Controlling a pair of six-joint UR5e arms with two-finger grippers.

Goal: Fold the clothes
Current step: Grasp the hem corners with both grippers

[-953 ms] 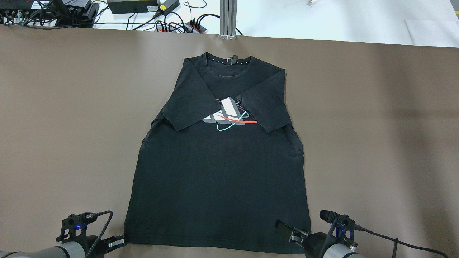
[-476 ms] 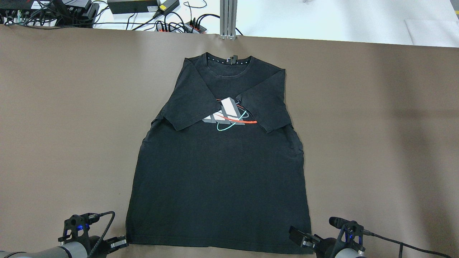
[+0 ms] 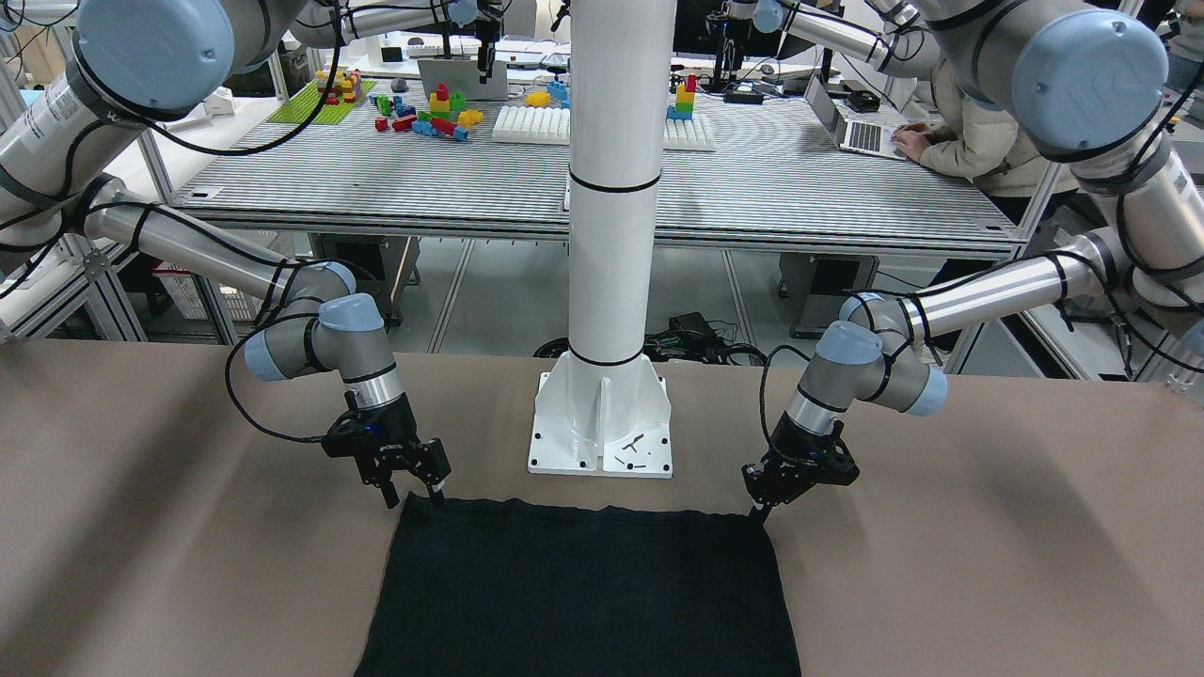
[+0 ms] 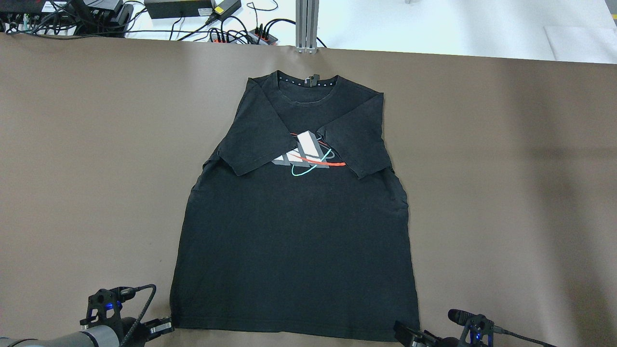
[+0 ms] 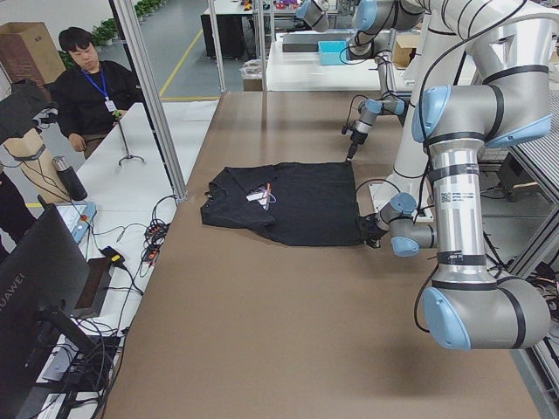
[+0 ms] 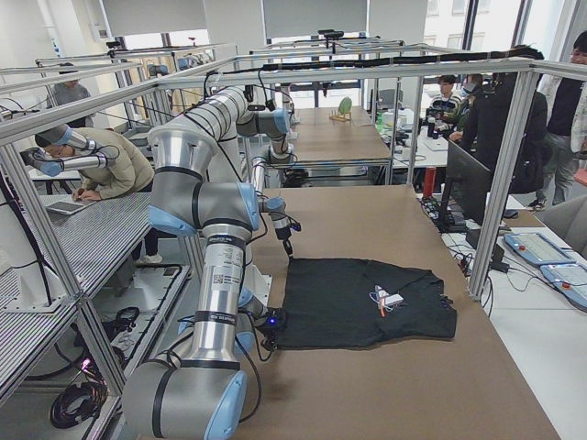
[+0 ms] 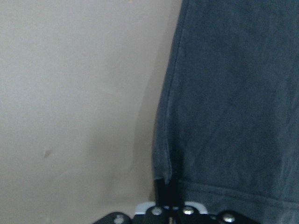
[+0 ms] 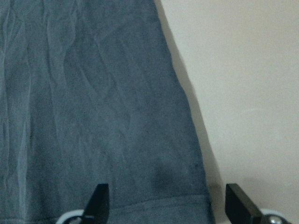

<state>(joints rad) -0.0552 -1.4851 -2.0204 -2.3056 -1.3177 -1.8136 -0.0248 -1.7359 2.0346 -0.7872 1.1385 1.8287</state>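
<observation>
The clothes (image 4: 294, 241) are a black T-shirt with a grey, red and teal chest print, lying flat on the brown table (image 4: 506, 168). Both sleeves are folded in over the chest. My left gripper (image 4: 161, 327) sits at the near-left hem corner, and the left wrist view shows it (image 7: 167, 191) shut on that corner of fabric (image 7: 233, 116). My right gripper (image 3: 414, 495) is open at the near-right hem corner. In the right wrist view its fingertips (image 8: 100, 200) straddle the hem edge of the cloth (image 8: 93, 102).
The white pillar's base (image 3: 602, 442) stands just behind the hem (image 3: 574, 512). Cables and power boxes (image 4: 178, 7) and an aluminium post (image 4: 307, 24) line the far edge. A seated person (image 5: 92, 87) and a monitor (image 5: 44, 279) are beside the table's far side.
My right gripper has drawn back toward the robot's base, off the cloth to the hem corner. My left gripper has shifted slightly toward the hem corner. The shirt lies almost unchanged.
</observation>
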